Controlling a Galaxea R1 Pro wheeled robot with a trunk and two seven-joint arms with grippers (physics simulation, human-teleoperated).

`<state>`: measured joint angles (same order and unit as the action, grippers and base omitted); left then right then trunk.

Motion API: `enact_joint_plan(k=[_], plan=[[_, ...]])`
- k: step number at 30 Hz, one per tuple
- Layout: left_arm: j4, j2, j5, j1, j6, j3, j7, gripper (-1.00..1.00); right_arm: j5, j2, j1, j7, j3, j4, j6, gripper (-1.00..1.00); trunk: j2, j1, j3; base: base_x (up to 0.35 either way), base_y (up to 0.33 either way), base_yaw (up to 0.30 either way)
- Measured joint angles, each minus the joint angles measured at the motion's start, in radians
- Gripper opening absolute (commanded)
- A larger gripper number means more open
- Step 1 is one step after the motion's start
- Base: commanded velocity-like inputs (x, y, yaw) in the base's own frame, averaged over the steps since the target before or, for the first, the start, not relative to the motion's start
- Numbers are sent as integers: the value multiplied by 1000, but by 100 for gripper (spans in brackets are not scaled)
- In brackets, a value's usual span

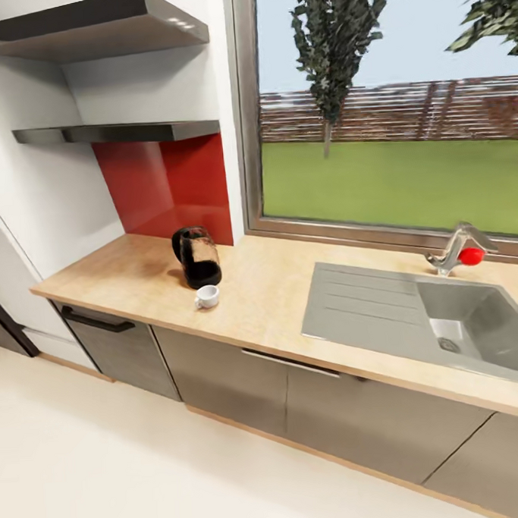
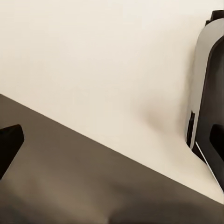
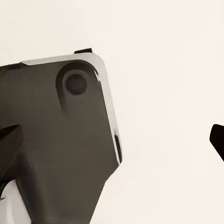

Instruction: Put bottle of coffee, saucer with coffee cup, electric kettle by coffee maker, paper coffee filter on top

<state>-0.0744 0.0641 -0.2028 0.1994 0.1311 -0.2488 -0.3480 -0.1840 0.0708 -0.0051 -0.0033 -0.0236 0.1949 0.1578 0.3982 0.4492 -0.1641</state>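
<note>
The electric kettle (image 1: 197,257), glass with a black loop handle and dark base, stands on the beige kitchen countertop (image 1: 269,304) before a red backsplash. The white coffee cup (image 1: 207,296) sits just in front of it, apart from it. The coffee maker, bottle of coffee, paper filter and saucer are out of view. My right gripper (image 3: 112,140) is open, with dark fingertips (image 3: 9,140) at both edges of the right wrist view, over pale floor. My left gripper (image 2: 112,144) also looks open, a fingertip (image 2: 9,144) at each edge, nothing held.
A steel sink (image 1: 444,317) with a red-knobbed faucet (image 1: 460,252) is set in the counter's right part under a window. Grey cabinets (image 1: 243,381) stand below and dark shelves (image 1: 123,132) hang above left. Both wrist views show the robot's own grey body (image 3: 56,154) over floor.
</note>
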Motion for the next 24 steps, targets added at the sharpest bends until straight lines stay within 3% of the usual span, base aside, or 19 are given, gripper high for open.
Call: enact_joint_plan(k=[24], plan=[[-4, 1, 2, 0, -2, -2, 0, 100, -3, -5, 0, -6, -2, 1, 2, 100, 0, 0, -1, 197, 297, 4]])
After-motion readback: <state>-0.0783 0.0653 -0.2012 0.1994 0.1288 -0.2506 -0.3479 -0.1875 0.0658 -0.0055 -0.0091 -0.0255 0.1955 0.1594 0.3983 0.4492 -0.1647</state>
